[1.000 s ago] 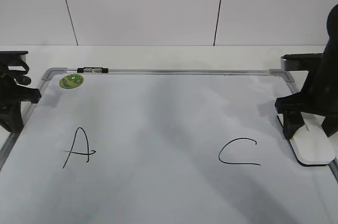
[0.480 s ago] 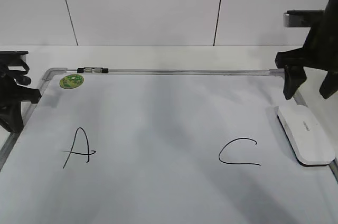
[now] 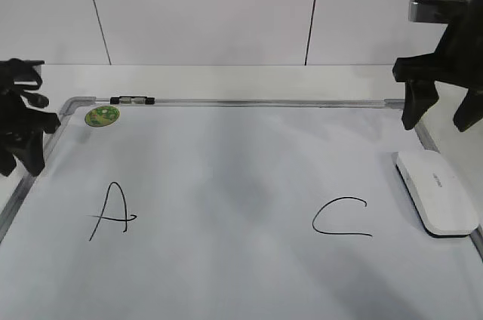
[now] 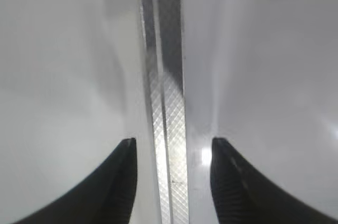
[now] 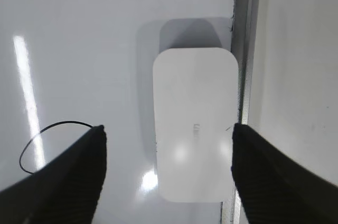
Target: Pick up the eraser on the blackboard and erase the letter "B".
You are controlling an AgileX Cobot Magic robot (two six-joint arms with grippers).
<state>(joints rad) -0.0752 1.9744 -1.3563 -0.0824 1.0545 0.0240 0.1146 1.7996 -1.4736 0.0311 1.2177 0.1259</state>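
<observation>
The white eraser (image 3: 437, 192) lies flat on the whiteboard (image 3: 226, 176) at its right edge, beside the frame; it also shows in the right wrist view (image 5: 194, 123). My right gripper (image 3: 440, 115) hangs open and empty above and behind the eraser, its jaws spread wider than the eraser (image 5: 168, 129). My left gripper (image 3: 21, 155) is open over the board's left frame rail (image 4: 168, 118), holding nothing. Black letters A (image 3: 111, 210) and C (image 3: 341, 216) are on the board. No letter "B" shows between them.
A round green sticker (image 3: 101, 115) sits at the board's far left corner. A dark clip (image 3: 130, 100) is on the far frame rail. A white table surrounds the board, with a white panelled wall behind.
My right gripper let go of the eraser and rose clear of it, leaving it at the board's right edge. My left gripper lifted slightly over the left frame.
</observation>
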